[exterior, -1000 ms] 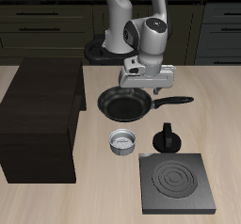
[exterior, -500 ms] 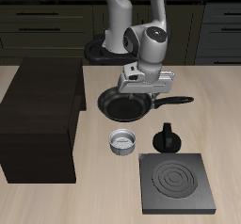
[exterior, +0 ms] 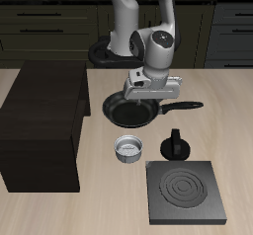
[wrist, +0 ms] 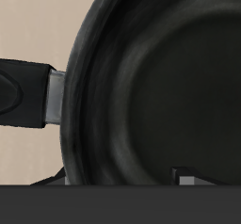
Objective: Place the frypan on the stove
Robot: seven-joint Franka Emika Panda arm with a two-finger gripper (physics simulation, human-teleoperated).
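The frypan is a round black shallow pan resting on the table, its long handle pointing sideways. My gripper hangs directly over the pan's rim on the handle side and is open, holding nothing. In the wrist view the frypan fills most of the picture, with its handle reaching out over the tabletop. One fingertip shows just above the pan's inside. The stove, a flat dark square plate with a spiral burner ring, lies nearer the table's front edge, apart from the pan.
A small grey metal bowl sits between the pan and the table's front edge. The stove's black control knob stands just behind its plate. A large dark wooden cabinet box takes up the table beside the pan.
My gripper has come down a little closer to the frypan's rim. The pan, bowl and stove have not moved.
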